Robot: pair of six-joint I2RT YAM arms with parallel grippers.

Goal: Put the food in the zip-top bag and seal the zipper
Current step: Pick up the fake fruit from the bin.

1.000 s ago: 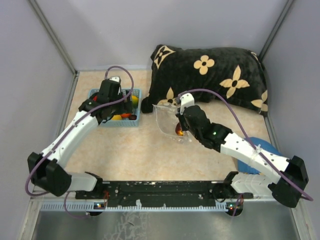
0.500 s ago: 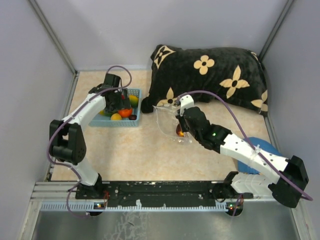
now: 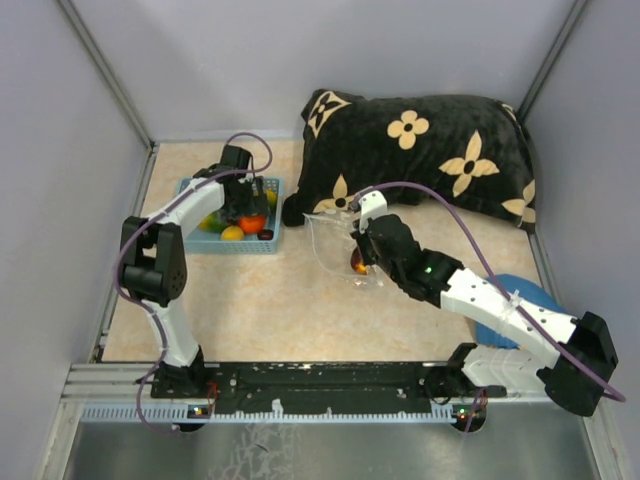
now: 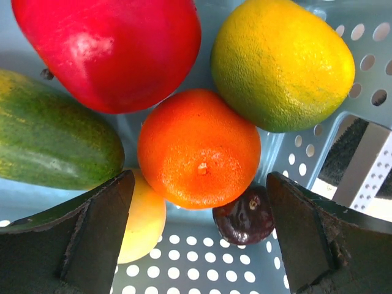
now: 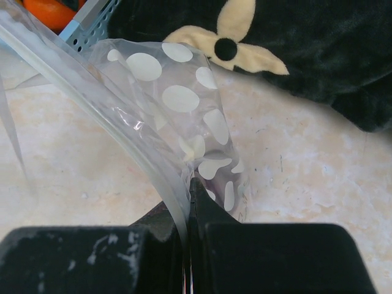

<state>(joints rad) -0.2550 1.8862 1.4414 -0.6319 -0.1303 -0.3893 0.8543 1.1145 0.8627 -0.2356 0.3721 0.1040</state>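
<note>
A: Bag [image 5: 184,98], where?
B: On the desk [image 3: 280,300], by the pillow [image 3: 420,150]. Right gripper [image 5: 188,190] clenched on its mouth edge. One dark red and yellow-orange piece [image 3: 357,264] inside.
A: Basket [image 4: 196,269]?
B: Red fruit [image 4: 110,52], orange fruit [image 4: 197,149], yellow-green fruit [image 4: 282,61], cucumber [image 4: 52,141], yellow piece [image 4: 144,223], dark brown piece [image 4: 245,217].
A: Change since a second ago?
B: Left arm folded upright. Left gripper [image 4: 199,180] now low in the basket, spread open astride the orange fruit, well apart from the bag.

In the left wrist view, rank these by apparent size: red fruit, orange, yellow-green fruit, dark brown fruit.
1. Red fruit, though cropped by the frame.
2. Yellow-green fruit.
3. Orange, close to it; nearness may mislead.
4. Dark brown fruit, clearly smallest.
</note>
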